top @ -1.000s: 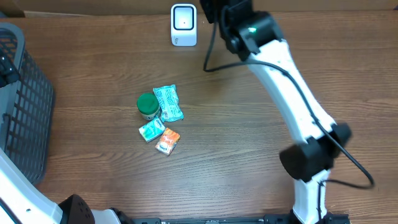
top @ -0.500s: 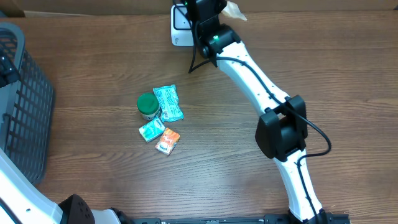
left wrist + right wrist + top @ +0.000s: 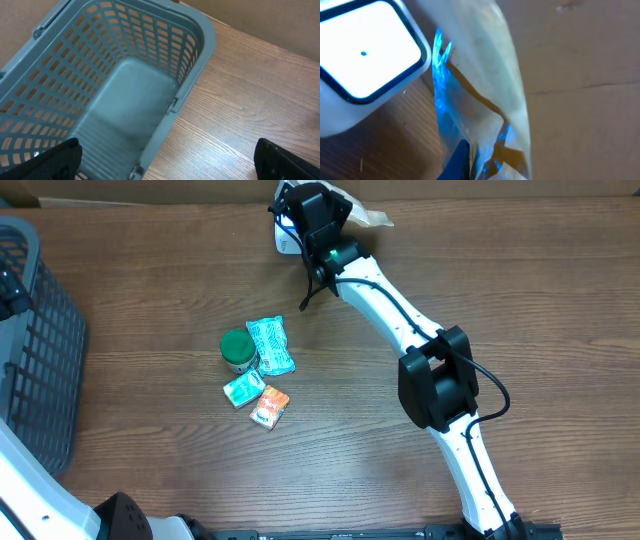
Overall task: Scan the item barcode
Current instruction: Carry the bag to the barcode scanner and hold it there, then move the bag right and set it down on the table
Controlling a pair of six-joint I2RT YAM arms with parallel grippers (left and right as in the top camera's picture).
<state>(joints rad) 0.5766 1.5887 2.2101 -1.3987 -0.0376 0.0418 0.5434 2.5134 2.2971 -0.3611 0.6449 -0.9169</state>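
Note:
My right gripper is at the table's far edge, shut on a crinkly clear and cream packet. In the right wrist view the packet hangs just right of the white scanner, lit by a blue glow. The blue fingers of that gripper pinch its lower end. From overhead the scanner is mostly hidden under the gripper. No barcode is visible. My left gripper hovers open over the rim of the grey basket, holding nothing.
A green-lidded jar, a teal packet, a small teal packet and an orange packet lie grouped left of centre. The basket stands at the left edge. A cardboard wall runs behind the scanner.
The right arm has swung left along the far edge, bringing the packet from right of the scanner to right beside it. The left gripper has stayed put.

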